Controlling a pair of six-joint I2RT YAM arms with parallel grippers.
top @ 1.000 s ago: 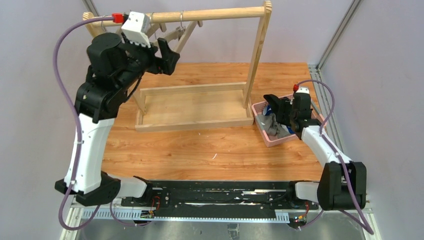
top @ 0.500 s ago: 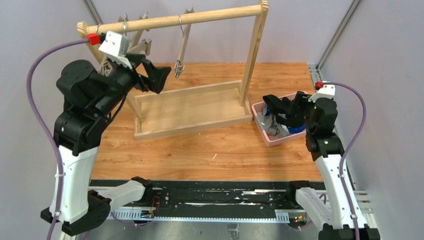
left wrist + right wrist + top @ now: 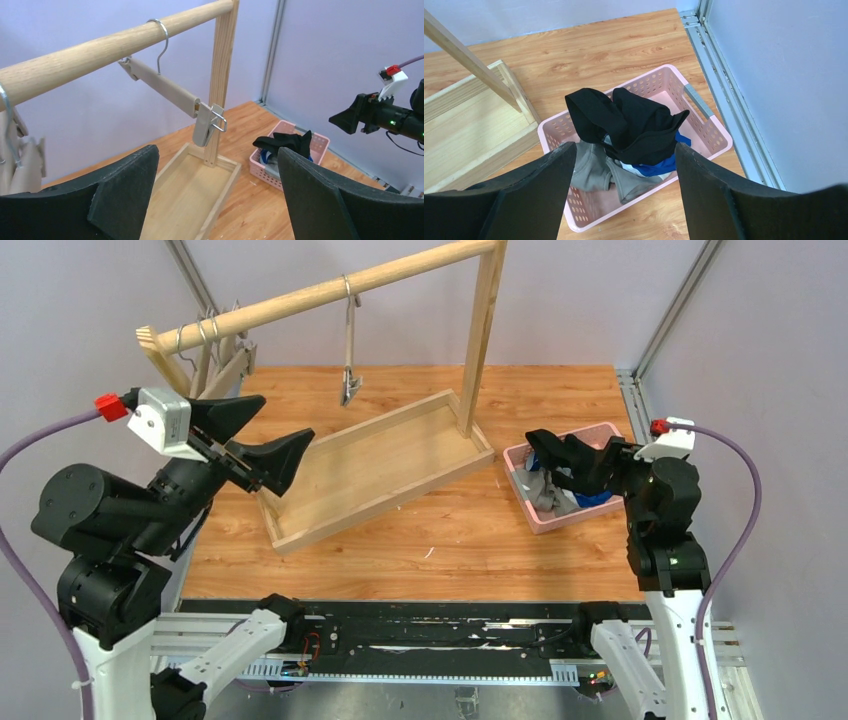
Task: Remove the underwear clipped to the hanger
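Observation:
The three briefs lie heaped in a pink basket [image 3: 716,131]: the black one [image 3: 634,125] on top, the blue one [image 3: 659,166] and the grey one [image 3: 591,172] under it. A wooden clip hanger [image 3: 349,350] hangs bare on the rack's rail, its clip [image 3: 207,127] holding nothing. More bare hangers [image 3: 215,345] bunch at the rail's left end. My left gripper [image 3: 287,418] is open and empty, left of the rack. My right gripper [image 3: 545,450] is open and empty above the basket [image 3: 520,455].
The wooden rack has a round top rail [image 3: 330,292], an upright post [image 3: 478,340] and a tray-like base [image 3: 370,465] lying at a slant on the table. A metal rail [image 3: 719,85] and the wall run along the table's right edge.
The rack has swung so that its base lies at a slant, and one hanger now hangs alone mid-rail. My left arm has drawn back to the near left. My right gripper has lifted off the basket.

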